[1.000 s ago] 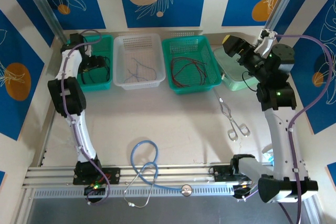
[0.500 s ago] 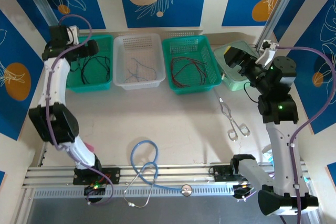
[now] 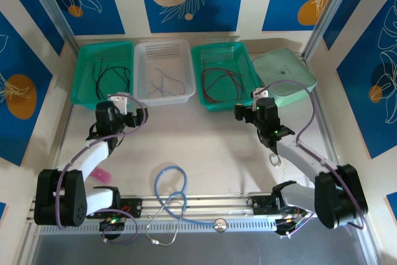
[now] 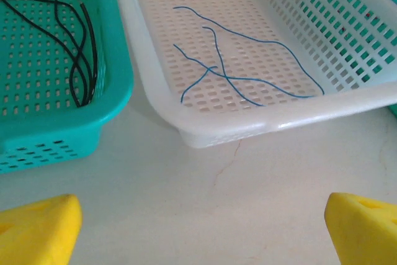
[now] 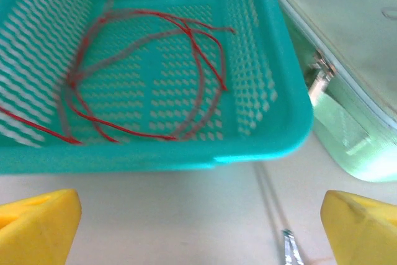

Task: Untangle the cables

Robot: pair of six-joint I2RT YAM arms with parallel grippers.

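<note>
The cables lie sorted in three baskets along the back. Black cables (image 3: 111, 77) (image 4: 77, 54) are in the left teal basket (image 3: 79, 79), blue ones (image 3: 164, 82) (image 4: 236, 66) in the white basket (image 3: 162, 100), and red ones (image 3: 222, 82) (image 5: 149, 72) in the right teal basket (image 3: 214, 106). My left gripper (image 3: 127, 105) (image 4: 201, 234) hangs low over the table in front of the first two baskets, open and holding nothing. The right gripper (image 3: 251, 107) (image 5: 201, 228) is open in front of the red cables' basket, its yellow fingertips (image 5: 37, 224) wide apart.
A thick light-blue looped tube (image 3: 169, 184) lies near the front rail. Metal tongs (image 3: 276, 147) (image 5: 288, 249) lie under my right gripper. A pale green lidded box (image 3: 284, 76) (image 5: 347, 60) stands at the back right. A small pink thing (image 3: 99, 175) lies by the left arm.
Both arms have folded down and come toward the near side. The left gripper has left the black cables' basket and the right has dropped from beside the green box.
</note>
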